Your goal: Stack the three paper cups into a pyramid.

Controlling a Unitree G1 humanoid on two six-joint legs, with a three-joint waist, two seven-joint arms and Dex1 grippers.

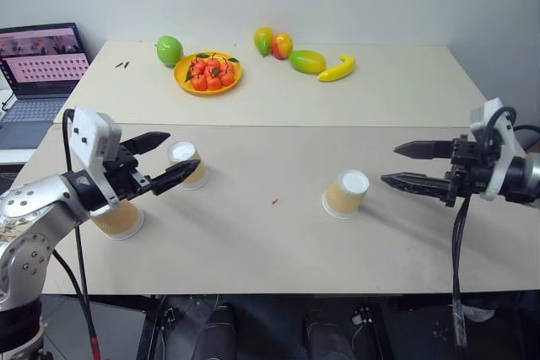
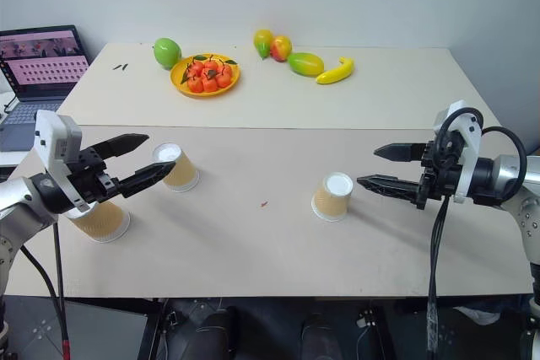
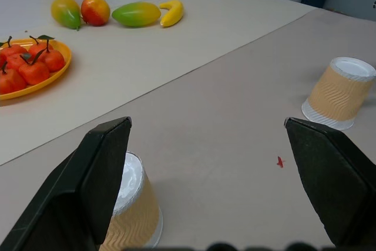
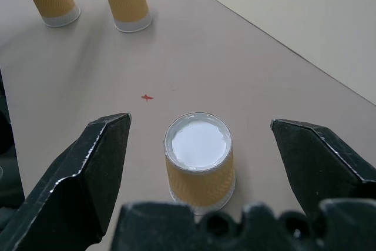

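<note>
Three paper cups stand upside down on the near table, white flat ends up. One cup (image 1: 187,163) is at the left, a second (image 1: 118,219) sits nearer the front edge, partly hidden behind my left arm, and the third (image 1: 346,194) stands right of centre. My left gripper (image 1: 182,150) hovers open over the left pair, its fingers level with the first cup (image 3: 132,204). My right gripper (image 1: 389,164) is open and empty just right of the third cup (image 4: 200,160), which lies straight ahead between its fingers without touching them.
On the far table sit an orange plate (image 1: 180,80) of small red fruit, a green fruit (image 1: 169,50), mangoes (image 1: 308,61) and a banana (image 1: 337,68). A laptop (image 1: 38,73) stands at the far left. A small red mark (image 1: 275,201) lies between the cups.
</note>
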